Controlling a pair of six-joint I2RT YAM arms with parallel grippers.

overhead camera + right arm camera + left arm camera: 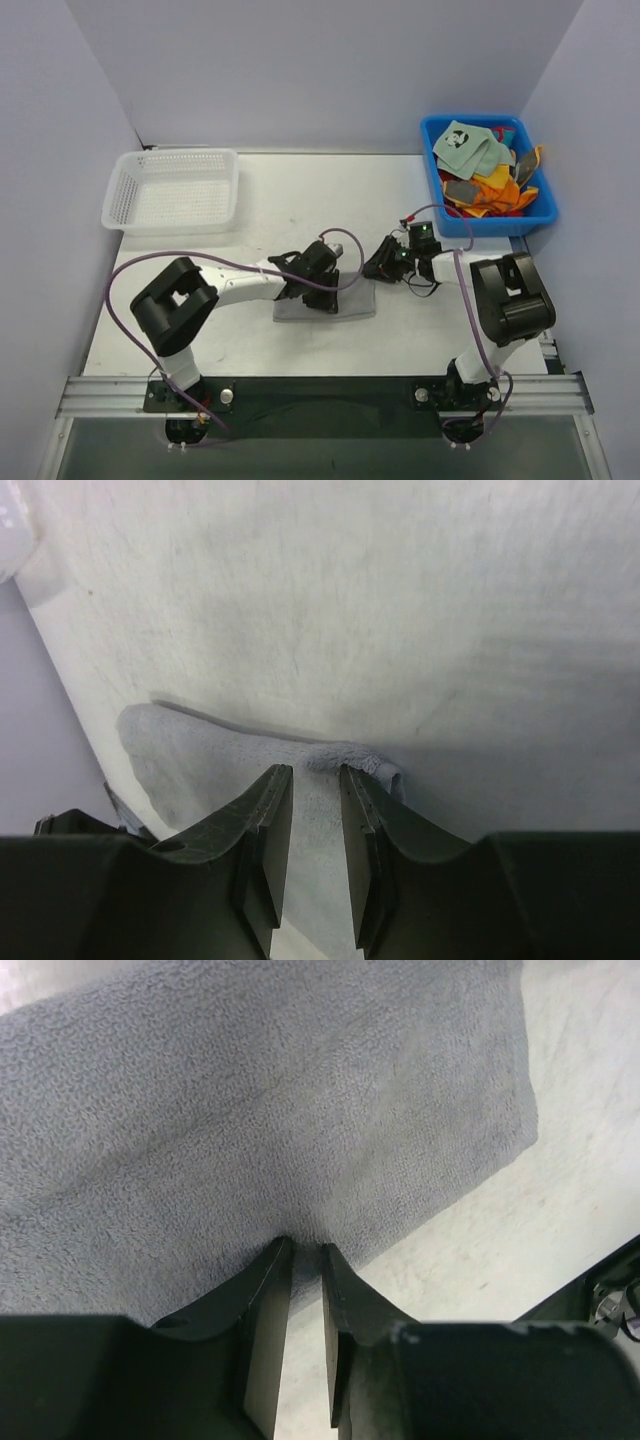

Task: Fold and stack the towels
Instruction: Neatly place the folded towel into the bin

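Pale lilac panels box this spot in on three sides: the back wall straight ahead, the left wall and the right wall slanting in. Between them sits the table, white-topped. Close up its surface is scuffed, with fine scratches and greyish smudges. Along the near edge runs a silver rail, with a dark plate across its middle. The light is soft and even, shadows short and faint. Below the rail there's a dull grey-green surface; whether that's floor I can't tell.
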